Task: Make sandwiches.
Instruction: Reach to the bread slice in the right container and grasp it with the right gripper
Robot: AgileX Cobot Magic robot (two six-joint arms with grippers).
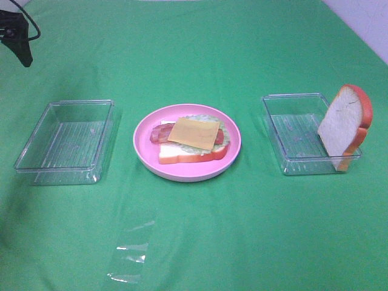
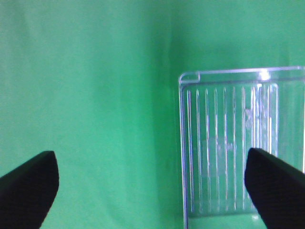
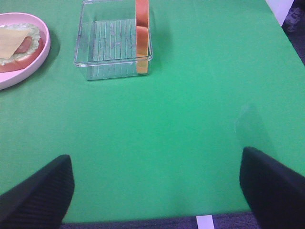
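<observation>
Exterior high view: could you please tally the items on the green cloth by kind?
Clear plastic trays: 2
Pink plate: 1
Bread slices: 2
Cheese square: 1
Clear plastic film: 1
Total: 7, not counting the lettuce and bacon

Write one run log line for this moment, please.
sandwich: open on pink plate, cheese on top | top bread slice: leaning in right tray | left gripper: open | right gripper: open

Beneath me a green cloth [image 1: 254, 230] covers the whole tabletop, evenly lit; a pale wall [image 1: 364, 18] shows at the far right corner.
</observation>
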